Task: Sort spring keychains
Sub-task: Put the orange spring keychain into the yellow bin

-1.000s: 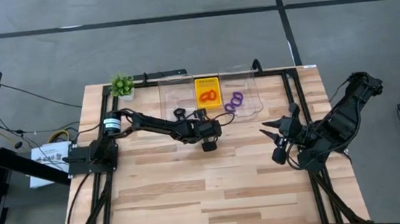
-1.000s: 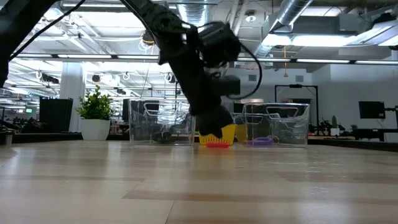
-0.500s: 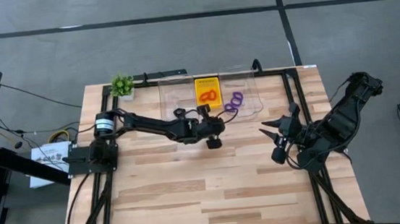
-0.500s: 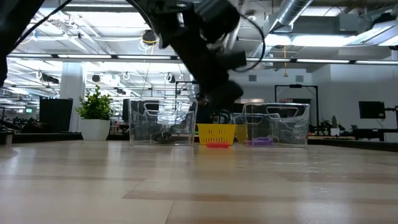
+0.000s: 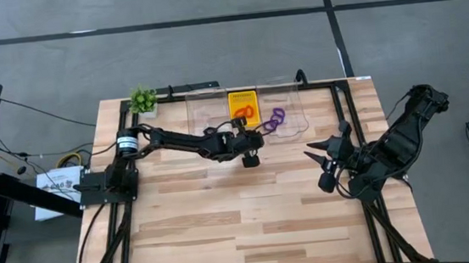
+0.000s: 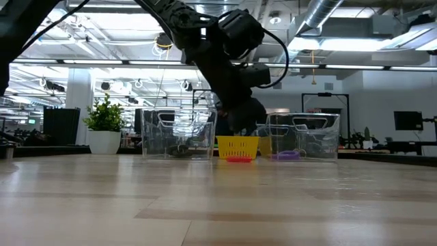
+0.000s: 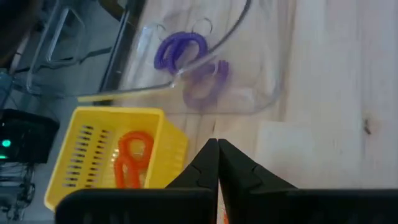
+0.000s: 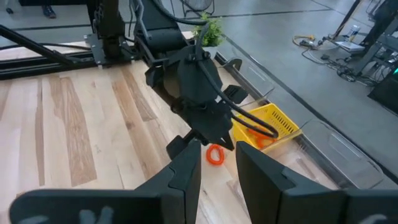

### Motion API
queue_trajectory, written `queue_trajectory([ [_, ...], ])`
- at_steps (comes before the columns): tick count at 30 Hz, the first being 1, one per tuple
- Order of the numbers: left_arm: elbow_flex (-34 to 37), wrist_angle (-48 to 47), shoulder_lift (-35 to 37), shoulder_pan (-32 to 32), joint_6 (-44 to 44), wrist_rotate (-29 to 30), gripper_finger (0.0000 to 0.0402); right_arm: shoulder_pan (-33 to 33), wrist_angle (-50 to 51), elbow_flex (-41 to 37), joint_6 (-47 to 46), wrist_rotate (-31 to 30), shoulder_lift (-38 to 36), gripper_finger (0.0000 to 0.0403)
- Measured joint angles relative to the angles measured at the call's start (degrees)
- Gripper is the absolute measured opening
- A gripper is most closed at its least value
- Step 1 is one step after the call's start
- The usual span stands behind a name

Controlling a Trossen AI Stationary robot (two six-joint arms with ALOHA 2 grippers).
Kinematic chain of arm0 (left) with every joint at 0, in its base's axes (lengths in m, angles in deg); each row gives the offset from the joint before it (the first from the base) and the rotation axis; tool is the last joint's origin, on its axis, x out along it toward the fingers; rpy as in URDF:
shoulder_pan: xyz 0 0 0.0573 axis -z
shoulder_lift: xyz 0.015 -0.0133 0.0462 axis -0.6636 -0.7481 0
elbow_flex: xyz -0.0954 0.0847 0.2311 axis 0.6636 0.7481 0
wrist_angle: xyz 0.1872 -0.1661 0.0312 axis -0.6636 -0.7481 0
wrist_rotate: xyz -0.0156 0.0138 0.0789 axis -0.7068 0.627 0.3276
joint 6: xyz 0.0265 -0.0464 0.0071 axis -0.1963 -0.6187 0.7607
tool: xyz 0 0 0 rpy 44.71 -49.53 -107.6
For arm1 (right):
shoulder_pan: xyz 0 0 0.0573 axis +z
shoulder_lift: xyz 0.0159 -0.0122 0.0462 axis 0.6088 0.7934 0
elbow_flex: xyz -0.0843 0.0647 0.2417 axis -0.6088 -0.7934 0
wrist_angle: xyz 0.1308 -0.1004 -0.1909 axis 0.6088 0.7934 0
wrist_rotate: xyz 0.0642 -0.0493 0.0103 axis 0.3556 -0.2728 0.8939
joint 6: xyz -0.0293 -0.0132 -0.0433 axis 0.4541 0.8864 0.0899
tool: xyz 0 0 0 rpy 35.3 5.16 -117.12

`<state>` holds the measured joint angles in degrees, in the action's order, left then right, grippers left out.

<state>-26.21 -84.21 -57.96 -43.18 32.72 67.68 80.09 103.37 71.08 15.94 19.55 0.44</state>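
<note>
The two fingers (image 7: pixel 202 169) of the left gripper (image 7: pixel 217 163) are pressed together with no gap between them. The right wrist view shows that they hold nothing; one red-orange spring keychain (image 8: pixel 214 154) lies as a small ring under the fingertips, on the wood. This gripper is over the table (image 5: pixel 251 224), just in front of the yellow tray (image 7: pixel 118 113) and the clear container (image 7: pixel 249 102) on the right of the tray. The left arm reaches to it from its base at the left edge of the table, stretched low across the back half.

In the yellow tray lie more red-orange keychains (image 7: pixel 134 158), touching each other. In the clear container beside it lie the purple keychains (image 7: pixel 180 50); at least two loops are visible, close together near the wall of the container. A second clear container (image 5: pixel 206 113) stands on the other side of the tray. In the low view something dark lies on its floor, but I cannot tell what it is. A small green plant (image 5: pixel 142 99) stands at the back left corner.

The right gripper (image 5: pixel 317 168) is well apart from all this, near the right edge of the table. Its fingers stand apart with a clear gap and there is nothing between them. It points toward the middle of the table, and its arm is folded behind it.
</note>
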Motion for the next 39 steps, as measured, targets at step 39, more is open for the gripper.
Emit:
queue_trajectory([
  [39, 19.65, -11.78, 59.29, 31.5, -31.16, 15.03, 0.0004, -43.92, -25.63, 3.27, 44.91, 34.4, 36.52, 0.0001],
])
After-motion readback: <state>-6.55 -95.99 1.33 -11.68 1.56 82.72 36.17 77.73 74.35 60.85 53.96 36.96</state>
